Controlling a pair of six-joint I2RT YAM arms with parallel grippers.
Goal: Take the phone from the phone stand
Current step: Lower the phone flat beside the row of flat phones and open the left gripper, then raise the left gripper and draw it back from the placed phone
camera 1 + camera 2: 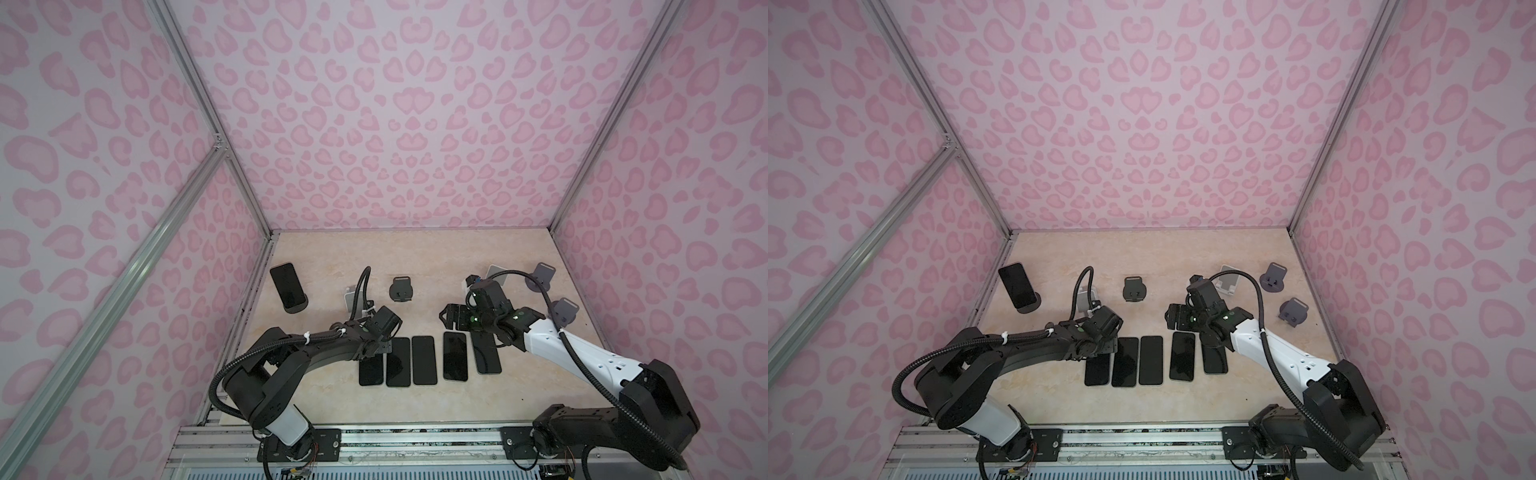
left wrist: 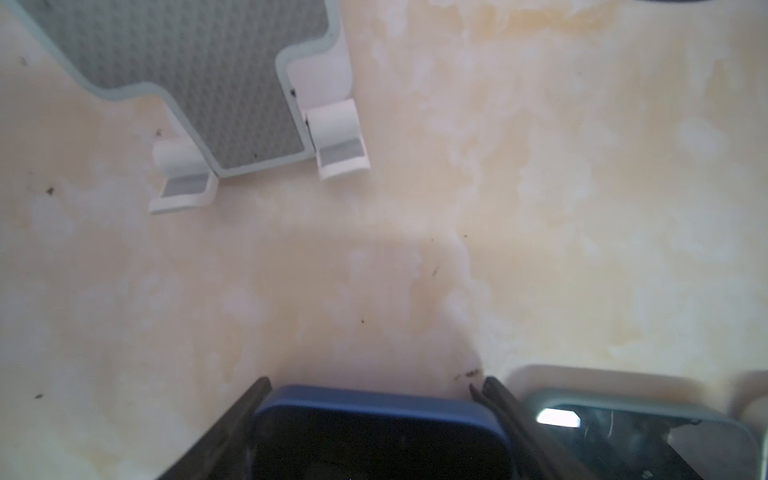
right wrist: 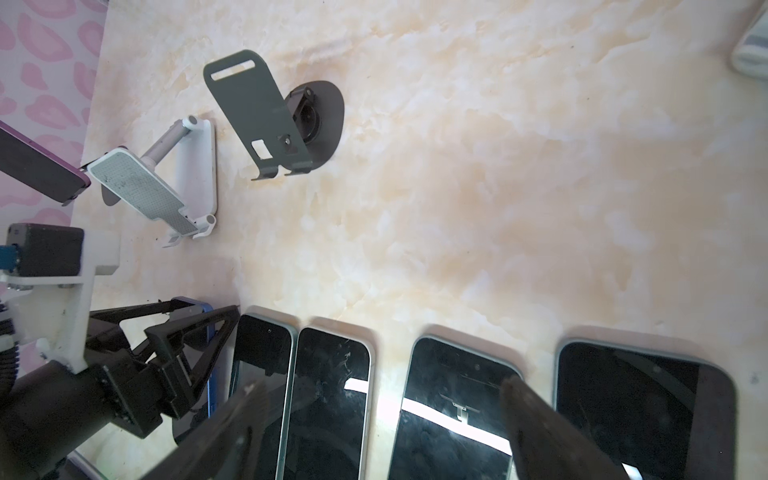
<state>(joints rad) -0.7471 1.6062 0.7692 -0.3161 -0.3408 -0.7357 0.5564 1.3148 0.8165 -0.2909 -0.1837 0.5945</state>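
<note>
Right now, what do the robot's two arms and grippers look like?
Both arms are mostly black. The left arm has a white link by its base, the right arm a white forearm. Black ribbed cables run along each, with white zip ties on the left. The left gripper and right gripper have dark, tapering fingers.

Table (image 1: 415, 257): beige marble-pattern top, lower centre of both top views; dark specks (image 2: 50, 191) in the left wrist view. Walls (image 1: 395, 124): pink spotted panels on three sides. Aluminium struts (image 1: 137, 266) cross the left wall. Aluminium rails (image 1: 415, 440) run along the bottom edge.
</note>
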